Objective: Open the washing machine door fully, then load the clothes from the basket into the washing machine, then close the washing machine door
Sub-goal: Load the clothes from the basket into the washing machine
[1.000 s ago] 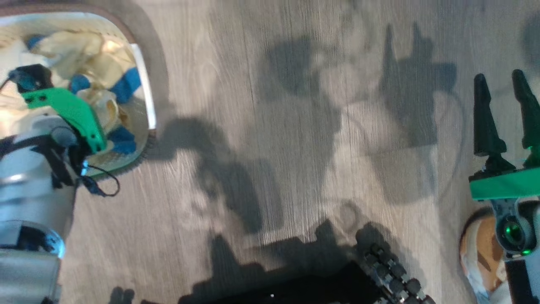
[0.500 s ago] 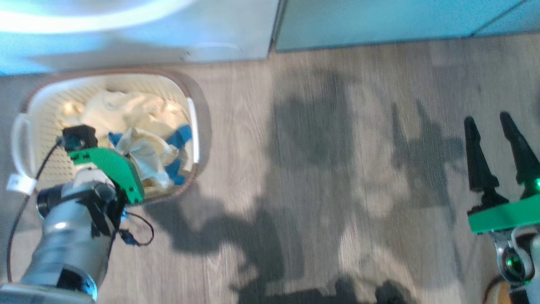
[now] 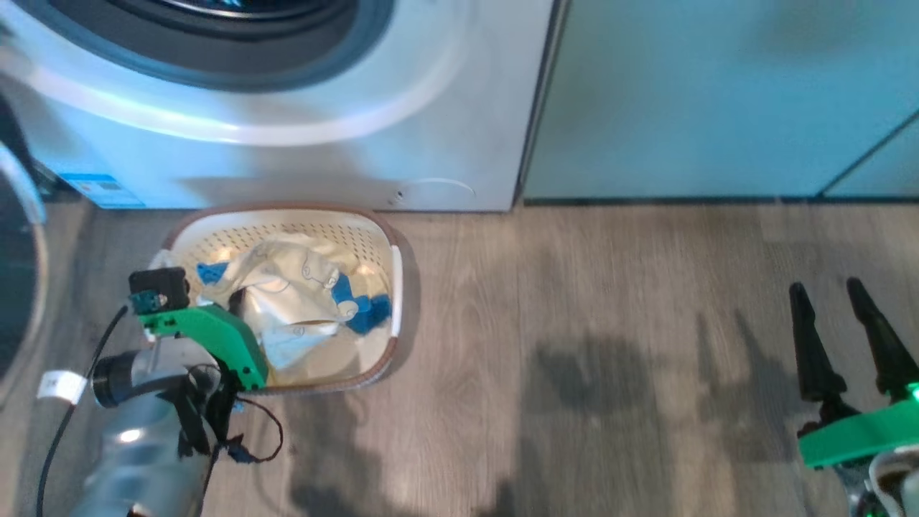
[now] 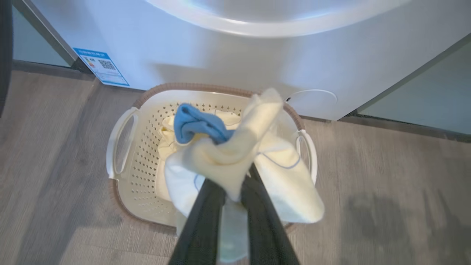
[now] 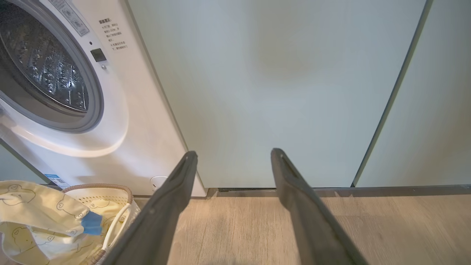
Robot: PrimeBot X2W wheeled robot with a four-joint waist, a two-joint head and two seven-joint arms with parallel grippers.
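The white washing machine stands at the top left, its steel drum open to view. Its dark-rimmed door is swung out at the far left edge. The cream basket sits on the floor in front of the washer. My left gripper is shut on a bunch of cream clothes with a blue piece, held just above the basket. More clothes lie inside. My right gripper hangs open and empty over the floor at the right, and its fingers point toward the cabinet.
Pale green cabinet panels stand right of the washer. Grey wood floor stretches between the basket and my right gripper. A blue label sticker marks the washer's lower left corner. A black cable loops off my left forearm.
The head camera has tilted up, so the washer, door and cabinet have come into view and the basket sits lower. My left gripper stays over the basket, shut on clothes; the right stays open.
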